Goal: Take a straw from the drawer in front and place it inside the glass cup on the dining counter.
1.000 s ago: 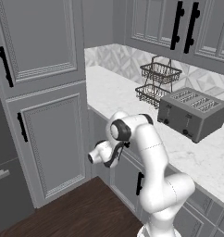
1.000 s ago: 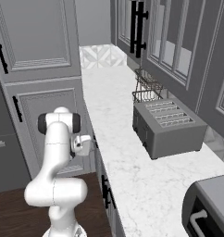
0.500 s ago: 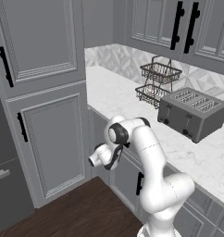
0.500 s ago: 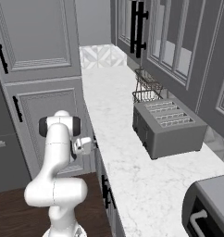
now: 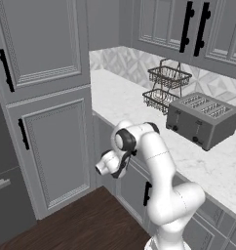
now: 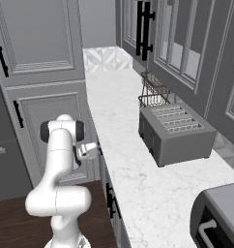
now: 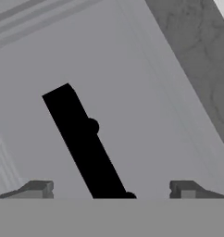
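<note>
Black handle point(image 7: 84, 143) on the grey drawer point(image 7: 146, 115) lies between the wide-open, empty jaws.

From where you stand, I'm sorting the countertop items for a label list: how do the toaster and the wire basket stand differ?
The toaster is a solid, closed grey box with slots on top; the wire basket stand is an open dark wire frame you can see through. The toaster sits low and wide, while the wire basket stand rises in two tiers. Both rest on the white marble counter against the back wall.

Drawer point(image 7: 146, 115) handle point(image 7: 84, 141) cut off below, claw point(image 7: 111, 190) fingertips perhaps half-hidden.
</note>
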